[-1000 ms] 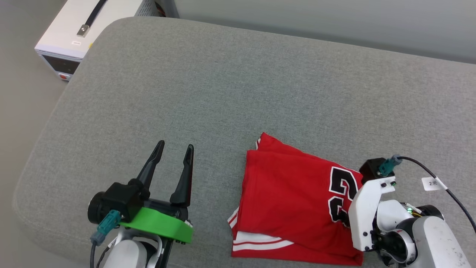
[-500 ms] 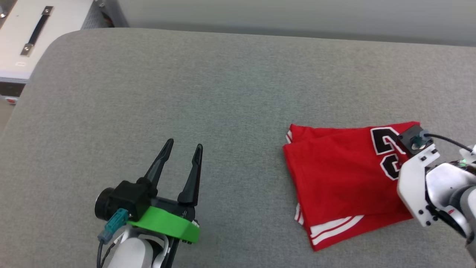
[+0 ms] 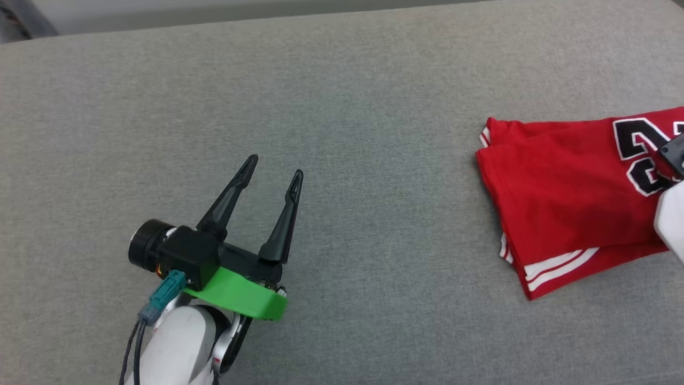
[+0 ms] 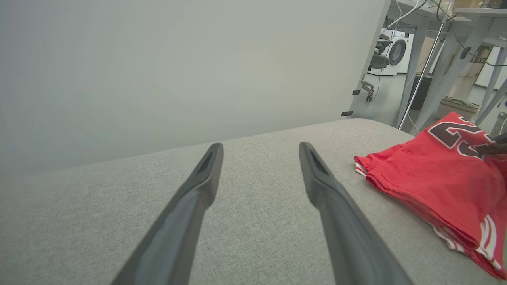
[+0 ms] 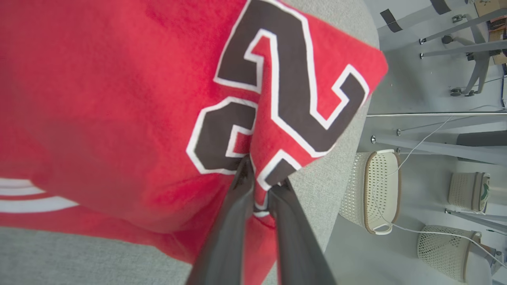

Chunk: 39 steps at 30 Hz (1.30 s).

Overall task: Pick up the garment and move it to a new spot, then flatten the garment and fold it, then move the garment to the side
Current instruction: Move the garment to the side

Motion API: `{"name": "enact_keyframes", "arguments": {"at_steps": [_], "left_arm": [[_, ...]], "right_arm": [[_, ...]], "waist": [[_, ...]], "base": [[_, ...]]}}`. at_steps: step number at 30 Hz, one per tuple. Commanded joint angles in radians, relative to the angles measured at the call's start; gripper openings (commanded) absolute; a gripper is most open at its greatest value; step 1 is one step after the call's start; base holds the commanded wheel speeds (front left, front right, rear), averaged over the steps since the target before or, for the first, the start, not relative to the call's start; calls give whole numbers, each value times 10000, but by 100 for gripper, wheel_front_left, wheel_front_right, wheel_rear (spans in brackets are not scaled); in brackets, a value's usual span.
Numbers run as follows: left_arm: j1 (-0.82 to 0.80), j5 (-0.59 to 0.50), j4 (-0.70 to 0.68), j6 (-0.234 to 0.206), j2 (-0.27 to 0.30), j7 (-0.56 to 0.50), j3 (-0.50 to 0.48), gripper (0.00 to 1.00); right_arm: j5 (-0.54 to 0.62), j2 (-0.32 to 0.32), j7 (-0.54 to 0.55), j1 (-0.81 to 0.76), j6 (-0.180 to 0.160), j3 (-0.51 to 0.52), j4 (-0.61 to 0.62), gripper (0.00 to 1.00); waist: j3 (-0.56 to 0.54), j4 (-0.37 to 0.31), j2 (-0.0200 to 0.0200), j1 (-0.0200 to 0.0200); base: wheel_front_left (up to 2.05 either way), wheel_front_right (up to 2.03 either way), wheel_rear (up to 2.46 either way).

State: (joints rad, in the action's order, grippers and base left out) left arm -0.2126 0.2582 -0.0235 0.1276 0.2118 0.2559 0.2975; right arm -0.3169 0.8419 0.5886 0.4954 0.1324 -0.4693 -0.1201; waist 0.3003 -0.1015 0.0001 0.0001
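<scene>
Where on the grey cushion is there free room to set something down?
The wide bare stretch of the grey cushion between the open left gripper and the folded red jersey, and the far strip beyond them. Crowded at the right end, where the right gripper pinches the jersey.

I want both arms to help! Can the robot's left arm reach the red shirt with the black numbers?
Probably yes: only bare grey fabric cushion lies between the open left jaws and the folded red jersey shirt, nothing blocking.

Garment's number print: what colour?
Black with a white outline, on the red garment; shows best in the right wrist view.
</scene>
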Motion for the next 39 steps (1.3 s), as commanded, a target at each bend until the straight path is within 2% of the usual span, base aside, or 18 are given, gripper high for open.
{"name": "enact_keyframes", "arguments": {"at_steps": [1,6,14,21,32,33,34,35,39], "left_arm": [[-243,-140,-106,31,139,59,72,100],[-531,-255,-411,31,417,59,231,100],[-877,-476,-1001,31,793,59,506,100],[-1091,-594,-1466,31,980,59,606,100],[-1140,-539,-1583,31,950,59,687,100],[-1132,-528,-1567,31,918,59,687,100],[-1122,-520,-1555,31,892,59,685,100],[-1100,-509,-1540,31,854,59,675,100],[-1006,-473,-1437,31,733,59,651,100]], "right_arm": [[6,133,-330,273,-17,20,-230,0],[146,259,-1541,748,-17,348,-1455,0],[618,207,-3105,1560,-17,1110,-3311,0],[1104,-55,-3889,2192,-17,1955,-4862,0],[1864,-474,-4720,2879,-17,2502,-6210,0],[1947,-463,-4763,2921,-17,2589,-6350,7],[2051,-437,-4810,2957,-17,2664,-6452,73],[2188,-423,-4849,2995,-17,2756,-6574,100],[2523,-530,-5182,3074,-17,3085,-6787,100]], "waist": [[846,-893,-1,-1],[1332,-1300,-1,-1],[2163,-1555,-1,-1],[2656,-1555,-1,-1],[2644,-1233,-1,-1],[2606,-1184,-1,-1],[2566,-1149,-1,-1],[2511,-1112,-1,-1],[2234,-1003,-1,-1]], "base": [[0,0,0],[0,0,0],[0,0,0],[0,0,0],[0,0,0],[0,0,0],[0,0,0],[0,0,0],[0,0,0]]}}
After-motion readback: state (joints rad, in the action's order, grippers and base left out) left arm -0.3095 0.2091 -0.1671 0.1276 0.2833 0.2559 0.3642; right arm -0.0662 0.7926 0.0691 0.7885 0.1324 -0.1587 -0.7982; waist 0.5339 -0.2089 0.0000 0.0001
